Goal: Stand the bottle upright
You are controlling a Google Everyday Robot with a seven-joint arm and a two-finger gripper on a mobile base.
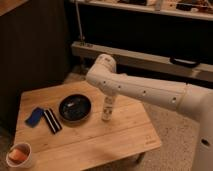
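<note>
A small white bottle [106,110] with a dark-marked label stands upright on the wooden table [100,137], just right of the black bowl [75,108]. My gripper [107,101] reaches straight down from the white arm onto the bottle's top and is shut on it. The cap is hidden by the gripper.
A black-and-white striped block [51,120] and a blue object [35,116] lie left of the bowl. A white cup [20,155] with orange contents sits at the table's front left corner. Dark shelving and a metal rail run behind the table.
</note>
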